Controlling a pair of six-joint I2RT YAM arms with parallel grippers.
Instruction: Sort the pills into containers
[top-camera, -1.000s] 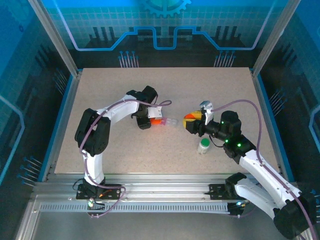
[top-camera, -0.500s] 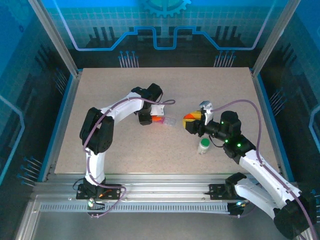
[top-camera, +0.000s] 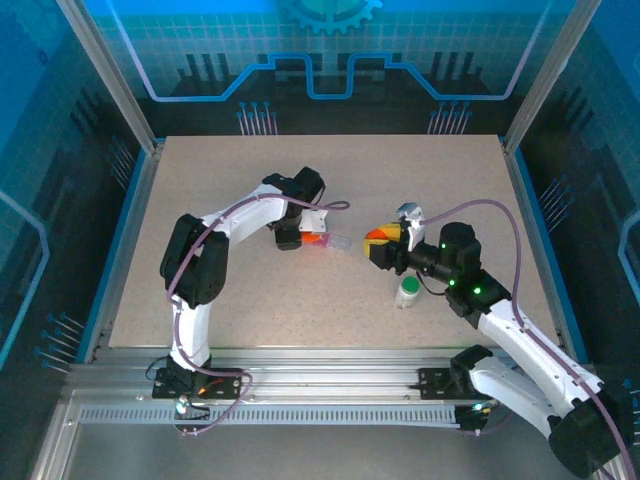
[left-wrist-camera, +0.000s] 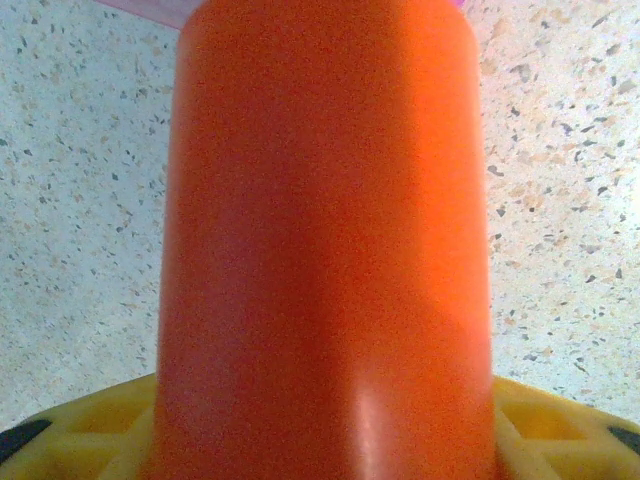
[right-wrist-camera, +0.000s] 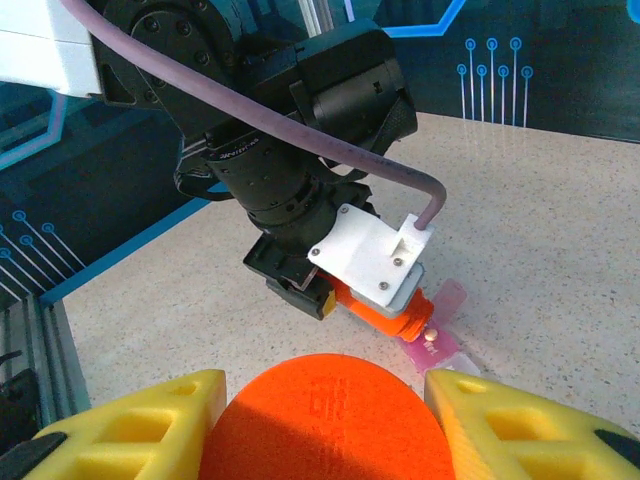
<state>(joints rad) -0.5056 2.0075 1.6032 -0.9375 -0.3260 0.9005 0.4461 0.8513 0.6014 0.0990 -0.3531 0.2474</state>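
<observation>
Left end effector (top-camera: 305, 238) clamps tilted orange plastic pill bottle (left-wrist-camera: 325, 250); clear pink-tinted plastic pill box (top-camera: 338, 243) lies mid-counter (top-camera: 250, 300), at its 3 o'clock. Right end effector (right-wrist-camera: 325, 420) grips round orange cap (right-wrist-camera: 320, 395); embossed marking unreadable.

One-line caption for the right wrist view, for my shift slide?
Left end effector holds an orange bottle tilted over the pill box, seen past an orange cap between yellow fingers.

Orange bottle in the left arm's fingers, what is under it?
Under the mouth of the orange bottle lies the pink part of the pill box, with what looks like one pale pill. The clear part is mostly hidden behind the right fingers.
</observation>
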